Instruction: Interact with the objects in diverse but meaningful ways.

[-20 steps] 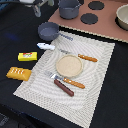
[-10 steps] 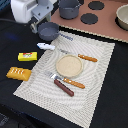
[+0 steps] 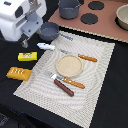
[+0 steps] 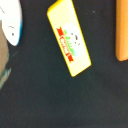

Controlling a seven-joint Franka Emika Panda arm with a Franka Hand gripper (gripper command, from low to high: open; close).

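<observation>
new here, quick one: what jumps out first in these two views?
The big white arm head with its gripper fills the exterior view's upper left, hanging over the black surface beside the small grey pan. Next is the striped placemat with the tan plate at its centre and orange-handled cutlery around it. The wrist view is dominated by the yellow box, tilted on black.

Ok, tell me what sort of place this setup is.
Probably a play kitchen laid out on a tabletop. A toy stove with dark round burners runs along the back, with a grey pot on it. In front, a striped placemat holds a tan plate and orange-handled cutlery.
</observation>
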